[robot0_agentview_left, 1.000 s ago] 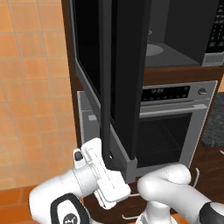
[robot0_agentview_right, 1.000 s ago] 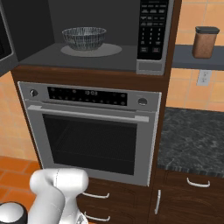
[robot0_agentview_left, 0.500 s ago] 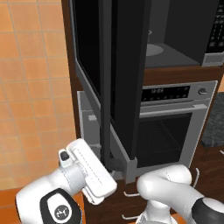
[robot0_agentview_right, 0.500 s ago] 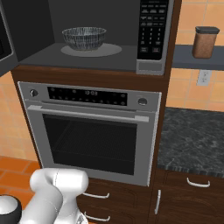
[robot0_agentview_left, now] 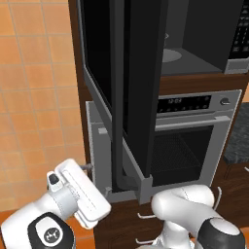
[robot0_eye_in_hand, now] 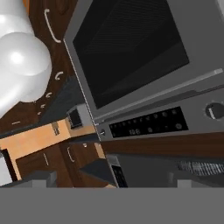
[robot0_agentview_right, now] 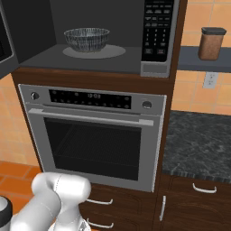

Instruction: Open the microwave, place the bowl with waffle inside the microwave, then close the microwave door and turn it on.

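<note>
Microwave [robot0_agentview_right: 155,40]: built into the cabinet column above the oven [robot0_agentview_right: 92,131]. Cavity exposed, button panel at its right edge. Sited at height, so the arm must reach up to load it or press buttons.

Door [robot0_agentview_left: 129,92]: swung fully out to the left, seen edge-on in the left base view, its dark bar handle running down the front edge. Open wide, judged to leave the cavity mouth clear for loading.

Bowl [robot0_agentview_right: 86,39]: patterned, upright, resting on the round turntable plate [robot0_agentview_right: 113,52] in the middle of the cavity floor. Its contents cannot be made out. Placement looks done; closing the door and starting the microwave remain.

Hand [robot0_agentview_left: 80,194]: white, low in the left base view, below and left of the door's lower edge, apart from it. Jaws spread wide and empty, nothing held. Judged well placed, outside the door's free edge, to come behind it and push it shut.

Oven: steel, door shut, horizontal handle; not part of the job.

Canister [robot0_agentview_right: 211,43]: brown, on a shelf right of the microwave, well clear.

Countertop [robot0_agentview_right: 196,144]: dark stone top right of the oven.
</note>
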